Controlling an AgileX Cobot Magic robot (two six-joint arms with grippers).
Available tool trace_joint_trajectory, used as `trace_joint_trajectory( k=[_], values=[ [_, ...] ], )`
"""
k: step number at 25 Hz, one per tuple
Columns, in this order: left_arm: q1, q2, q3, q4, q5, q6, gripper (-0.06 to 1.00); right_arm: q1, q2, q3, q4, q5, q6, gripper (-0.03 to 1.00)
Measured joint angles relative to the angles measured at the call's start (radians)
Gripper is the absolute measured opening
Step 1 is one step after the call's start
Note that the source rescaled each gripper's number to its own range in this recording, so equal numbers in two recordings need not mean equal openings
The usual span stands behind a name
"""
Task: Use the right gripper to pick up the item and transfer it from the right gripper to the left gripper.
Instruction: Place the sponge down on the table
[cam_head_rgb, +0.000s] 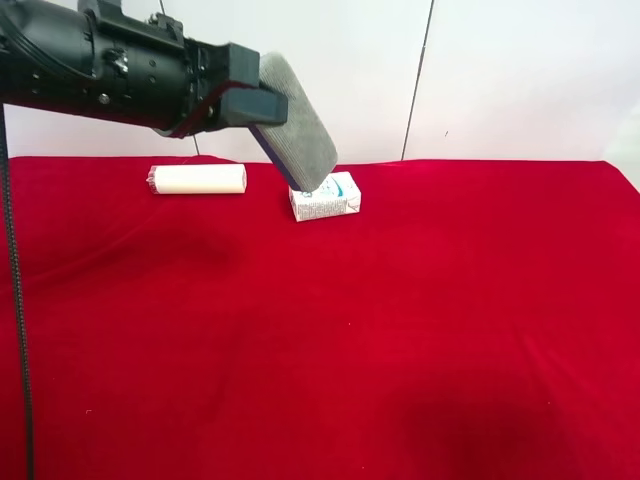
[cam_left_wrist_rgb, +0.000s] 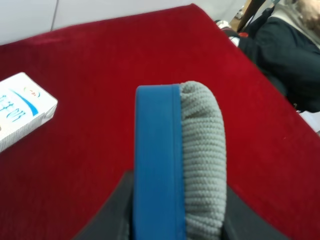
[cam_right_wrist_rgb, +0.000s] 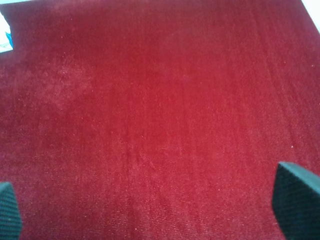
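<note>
The left gripper (cam_head_rgb: 262, 100) holds the eraser (cam_head_rgb: 297, 122) up in the air, jaws pinching its blue base and grey felt face, above the white carton (cam_head_rgb: 325, 196). A cream cylinder (cam_head_rgb: 198, 179) lies nearby on the red worktop (cam_head_rgb: 400, 330). The right gripper (cam_right_wrist_rgb: 150, 210) hovers over bare cloth, jaws spread wide and empty.

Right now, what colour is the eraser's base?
Blue, under a grey felt face; the eraser shows best in the left wrist view.
</note>
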Motion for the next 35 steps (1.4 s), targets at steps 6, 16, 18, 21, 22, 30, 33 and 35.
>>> trace_joint_trajectory(
  k=[6, 16, 18, 21, 22, 30, 33, 35],
  values=[
    [0.053, 0.116, 0.0, 0.052, -0.001, -0.03, 0.01, 0.0, 0.0, 0.0, 0.0, 0.0, 0.0, 1.0],
    [0.271, 0.312, -0.144, 0.173, 0.128, -0.036, 0.01, 0.0, 0.0, 0.0, 0.0, 0.0, 0.0, 1.0],
    [0.322, 0.351, -0.188, 0.215, 0.195, -0.04, 0.01, 0.0, 0.0, 0.0, 0.0, 0.0, 0.0, 1.0],
    [0.389, 0.41, -0.252, 0.319, 0.292, -0.048, 0.01, 0.0, 0.0, 0.0, 0.0, 0.0, 0.0, 1.0],
    [0.411, 0.432, -0.271, 0.358, 0.326, -0.051, 0.01, 0.0, 0.0, 0.0, 0.0, 0.0, 0.0, 1.0],
    [0.512, 0.55, -0.356, 0.55, 0.43, -0.066, 0.01, 0.0, 0.0, 0.0, 0.0, 0.0, 0.0, 1.0],
    [0.518, 0.579, -0.362, 0.572, 0.423, -0.062, 0.01, 0.0, 0.0, 0.0, 0.0, 0.0, 0.0, 1.0],
    [0.518, 0.593, -0.364, 0.574, 0.41, -0.06, 0.01, 0.0, 0.0, 0.0, 0.0, 0.0, 0.0, 1.0]
  ],
)
